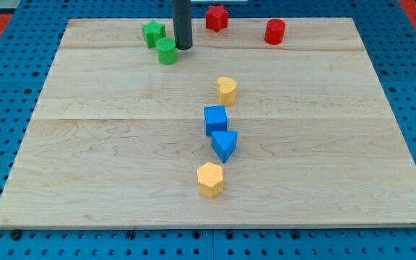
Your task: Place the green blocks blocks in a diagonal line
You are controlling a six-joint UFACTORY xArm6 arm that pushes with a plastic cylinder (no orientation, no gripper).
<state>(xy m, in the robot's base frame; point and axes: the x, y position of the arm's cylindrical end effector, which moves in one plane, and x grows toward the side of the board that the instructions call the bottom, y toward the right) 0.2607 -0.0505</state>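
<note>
Standing near the back of the worktop (85, 159), left of centre, are two green blocks, a star (152, 32) and a cylinder (167, 51), with my tip (184, 47) just right of the cylinder. No pincer shows. Rightward: two yellow, two blue, two red.

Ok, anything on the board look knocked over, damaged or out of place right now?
Nothing stands out. All eight blocks sit flat on the wooden board, none tipped or off the edge. My tip rests just right of the green cylinder, with the green star close by toward the view's upper left.
</note>
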